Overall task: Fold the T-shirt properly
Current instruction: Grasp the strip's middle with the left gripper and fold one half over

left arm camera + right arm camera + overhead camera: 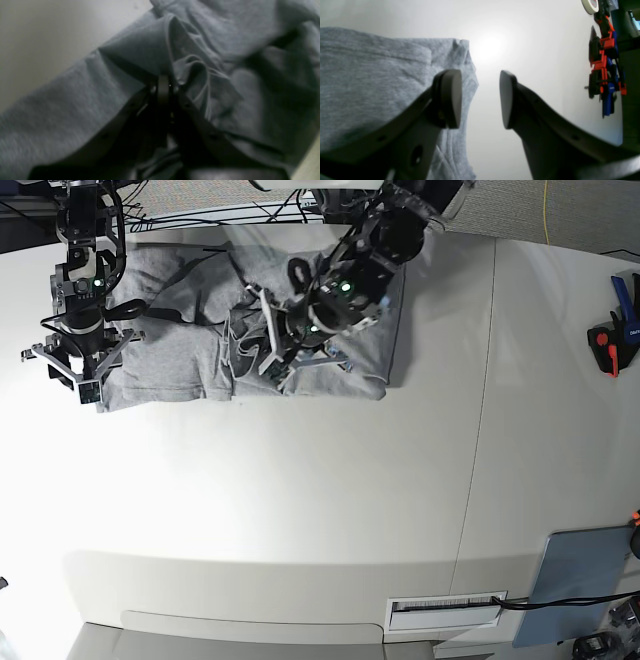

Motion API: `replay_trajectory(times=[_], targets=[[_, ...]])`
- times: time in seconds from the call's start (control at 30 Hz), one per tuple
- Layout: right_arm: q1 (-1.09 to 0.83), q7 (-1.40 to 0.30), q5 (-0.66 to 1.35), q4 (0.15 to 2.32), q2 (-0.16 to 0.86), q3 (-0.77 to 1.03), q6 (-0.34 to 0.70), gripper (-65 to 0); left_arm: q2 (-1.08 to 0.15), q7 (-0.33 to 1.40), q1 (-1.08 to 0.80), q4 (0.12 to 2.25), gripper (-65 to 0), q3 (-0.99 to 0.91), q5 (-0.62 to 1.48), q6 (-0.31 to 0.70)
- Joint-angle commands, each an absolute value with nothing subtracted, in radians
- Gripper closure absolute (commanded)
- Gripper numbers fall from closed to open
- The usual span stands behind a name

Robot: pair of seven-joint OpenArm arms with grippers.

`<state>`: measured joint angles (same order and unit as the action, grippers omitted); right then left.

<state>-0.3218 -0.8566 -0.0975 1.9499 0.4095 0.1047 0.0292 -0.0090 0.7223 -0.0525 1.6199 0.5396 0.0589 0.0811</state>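
The white surface [300,500] carries the grey T-shirt [180,350], which lies crumpled along its far edge, left of centre. The left gripper [163,83] sits over the shirt's middle, its fingers pinched tight on a raised fold of cloth. The right gripper [480,98] hangs at the shirt's left end, fingers apart and holding nothing.

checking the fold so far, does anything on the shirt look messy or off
Yes. The T-shirt is not flat: its middle is bunched into rumpled folds where the left gripper is shut on a pinch of cloth. The right gripper hangs open over the shirt's edge, holding nothing. No damage shows.
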Motion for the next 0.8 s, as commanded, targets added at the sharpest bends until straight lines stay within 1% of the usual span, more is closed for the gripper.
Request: replay_trajectory(times=[0.0, 0.13, 0.2, 0.23, 0.33, 0.43, 0.57, 0.63, 0.77], targets=[[-0.316, -0.842, -0.109, 1.966, 0.424, 0.113, 0.020, -24.7, 0.000, 0.690, -0.024, 1.614, 0.0, 0.556, 0.059, 0.072], [-0.316, -0.843, -0.110, 1.966, 0.424, 0.113, 0.020, -24.7, 0.018, 0.670, 0.052, 1.526, 0.0, 0.598, 0.060, 0.060], [-0.316, -0.842, -0.110, 1.966, 0.424, 0.113, 0.020, -24.7, 0.028, 0.643, 0.073, 1.518, 0.0, 0.600, 0.084, 0.064], [-0.316, -0.841, -0.110, 1.966, 0.424, 0.113, 0.020, -24.7, 0.034, 0.626, 0.080, 1.519, 0.0, 0.599, 0.102, 0.075], [-0.316, -0.841, -0.110, 1.966, 0.424, 0.113, 0.020, -24.7, 0.042, 0.631, 0.100, 1.536, 0.0, 0.599, 0.143, 0.149], [-0.316, -0.841, -0.110, 1.966, 0.424, 0.113, 0.020, -24.7, 0.035, 0.651, 0.100, 1.581, 0.0, 0.583, 0.142, 0.149], [-0.316, -0.841, -0.110, 1.966, 0.424, 0.113, 0.020, -24.7, 0.032, 0.755, 0.093, 1.597, 0.0, 0.496, 0.142, 0.142], [-0.316, -0.837, -0.109, 1.966, 0.424, 0.113, 0.020, -24.7, 0.030, 0.779, 0.076, 1.597, 0.0, 0.434, 0.141, 0.149], [-0.316, -0.837, -0.109, 1.966, 0.424, 0.113, 0.020, -24.7, 0.030, 0.794, 0.014, 1.602, 0.0, 0.307, 0.135, 0.254]])
